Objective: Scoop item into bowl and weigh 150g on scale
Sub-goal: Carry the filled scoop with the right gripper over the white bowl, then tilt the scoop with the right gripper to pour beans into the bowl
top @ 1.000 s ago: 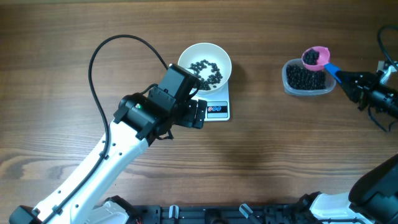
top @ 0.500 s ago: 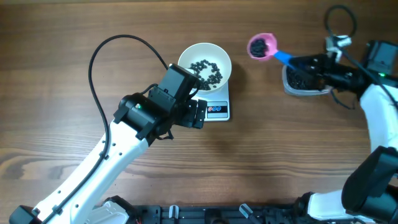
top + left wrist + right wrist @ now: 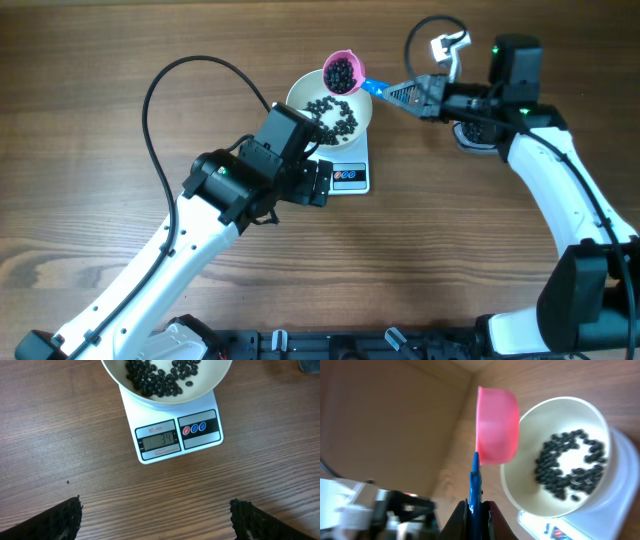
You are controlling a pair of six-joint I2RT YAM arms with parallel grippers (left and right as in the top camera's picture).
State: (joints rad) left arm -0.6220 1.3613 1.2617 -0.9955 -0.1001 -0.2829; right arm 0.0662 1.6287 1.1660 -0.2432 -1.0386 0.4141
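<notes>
The beads (image 3: 341,71) are riding as a dark load in the pink scoop (image 3: 343,60), which is hanging over the far rim of the bowl (image 3: 296,100), while more are lying in the bowl on the scale (image 3: 354,160). The right gripper (image 3: 405,93) is pinching the scoop's thin blue handle (image 3: 475,485) with its jaws pressed together. If it tips now, so near the rim, beads are likely going over the far side and rolling across the table (image 3: 480,260). The narrow handle may also be twisting in the grip, and a scoop knocking the bowl would be upsetting the reading, which appears to show 34, well short. The left gripper (image 3: 157,517) is standing spread wide, empty, just in front of the scale.
</notes>
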